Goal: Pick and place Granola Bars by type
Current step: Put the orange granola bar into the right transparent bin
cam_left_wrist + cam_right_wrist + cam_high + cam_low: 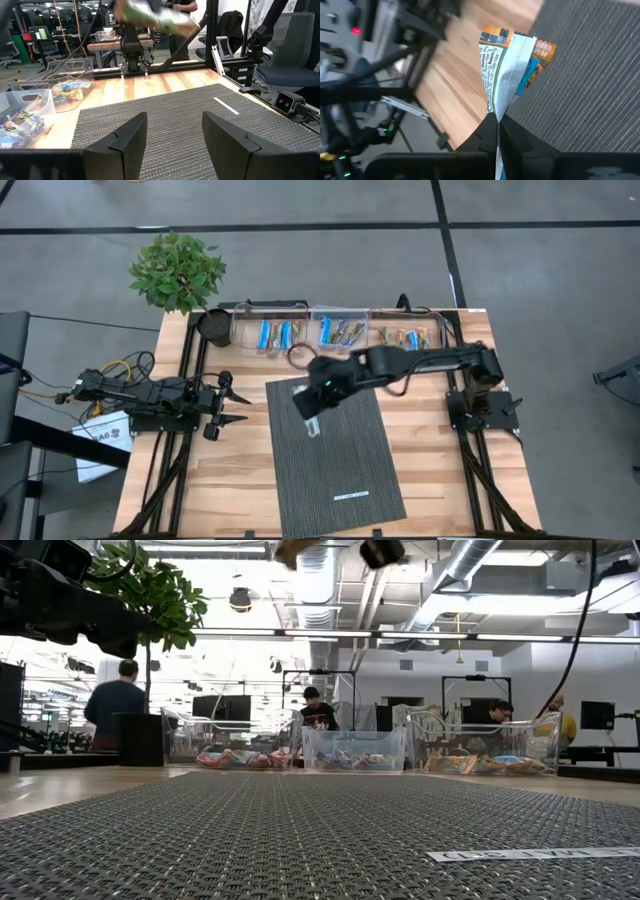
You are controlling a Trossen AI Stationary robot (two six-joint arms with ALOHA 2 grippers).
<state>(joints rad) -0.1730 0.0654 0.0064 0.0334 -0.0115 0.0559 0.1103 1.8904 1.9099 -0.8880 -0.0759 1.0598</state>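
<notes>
My right gripper (312, 412) is over the far left part of the dark woven mat (335, 455), shut on a granola bar (512, 70) with a white, orange and blue wrapper. In the left wrist view the bar (165, 17) is a blur high above the table. More bars lie in three clear bins at the far edge: blue ones (273, 334), mixed ones (340, 332), and orange and blue ones (408, 338). My left gripper (228, 406) waits open over the wood left of the mat, its fingers (127, 137) apart. My right gripper pinches the bar between its two shut fingers (487, 132), near the middle of the wrapper (496, 109). The bar lies across the fingertips, sticking out on both sides. It is lifted clear, above the mat's edge and the wood.
A thin white strip (350, 496) lies on the near part of the mat. A dark pot (215, 327) and a plant (178, 270) stand at the far left corner. Black frame rails run along both table sides. People stand in the room beyond (112, 700).
</notes>
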